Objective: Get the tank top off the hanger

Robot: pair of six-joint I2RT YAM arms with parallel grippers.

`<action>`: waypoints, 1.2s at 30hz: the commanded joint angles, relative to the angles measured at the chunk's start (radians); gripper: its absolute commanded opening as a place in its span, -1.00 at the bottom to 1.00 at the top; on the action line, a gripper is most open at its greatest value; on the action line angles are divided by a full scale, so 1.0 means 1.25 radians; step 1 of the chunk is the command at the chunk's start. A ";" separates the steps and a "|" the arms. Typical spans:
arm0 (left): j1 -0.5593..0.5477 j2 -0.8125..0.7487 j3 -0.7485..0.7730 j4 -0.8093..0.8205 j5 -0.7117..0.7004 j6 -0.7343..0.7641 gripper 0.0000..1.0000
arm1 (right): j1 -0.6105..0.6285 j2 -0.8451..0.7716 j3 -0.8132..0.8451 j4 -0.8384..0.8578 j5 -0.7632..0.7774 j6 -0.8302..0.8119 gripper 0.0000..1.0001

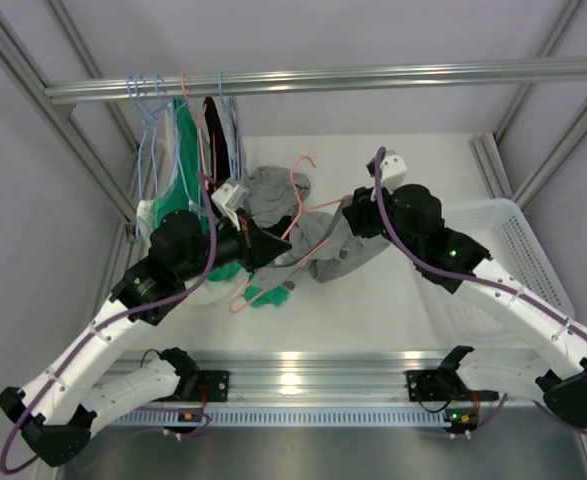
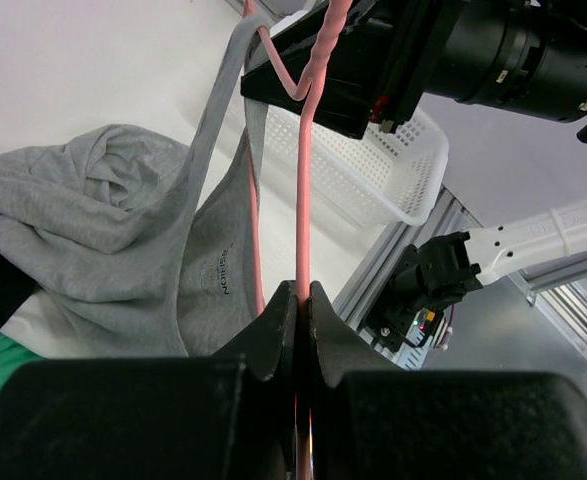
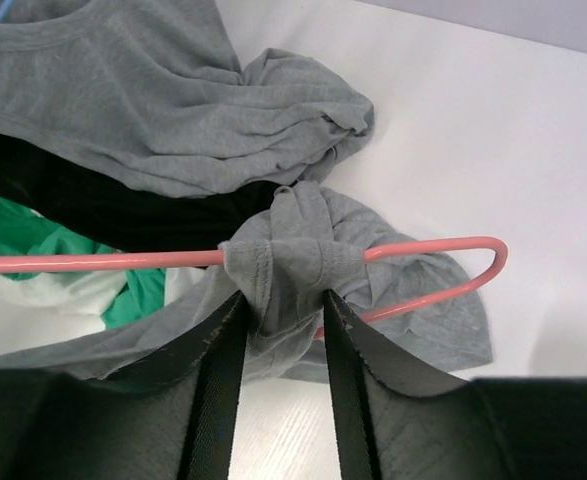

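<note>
Wire of the pink hanger (image 2: 304, 200) runs up the middle of the left wrist view. My left gripper (image 2: 301, 300) is pressed together on it at lower centre, with the wire caught between the jaws.

The grey tank top (image 2: 93, 230) lies crumpled across the left half of that frame. One strap climbs to the top centre, where it loops over the hanger's bend.

In the right wrist view a bunched piece of the same grey cloth wraps the hanger bar at mid-frame. My right gripper (image 3: 281, 305) is closing on that bunch from below, one finger against each side of it and the cloth filling the gap. The hanger's curved end sticks out to the right of the fingers.

A black garment (image 3: 123, 210) and a green garment (image 3: 33, 240) lie behind, at the left of the frame.

From the top camera, both arms meet at the centre over the white table (image 1: 373, 310), with the tank top heaped between them. A white basket (image 1: 533, 240) sits at the right edge. A metal rail (image 1: 373, 75) with more hangers crosses the top.
</note>
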 commanded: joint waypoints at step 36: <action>-0.004 -0.069 0.157 0.060 0.213 0.081 -1.00 | -0.250 -0.130 0.095 -0.117 0.012 -0.031 -1.00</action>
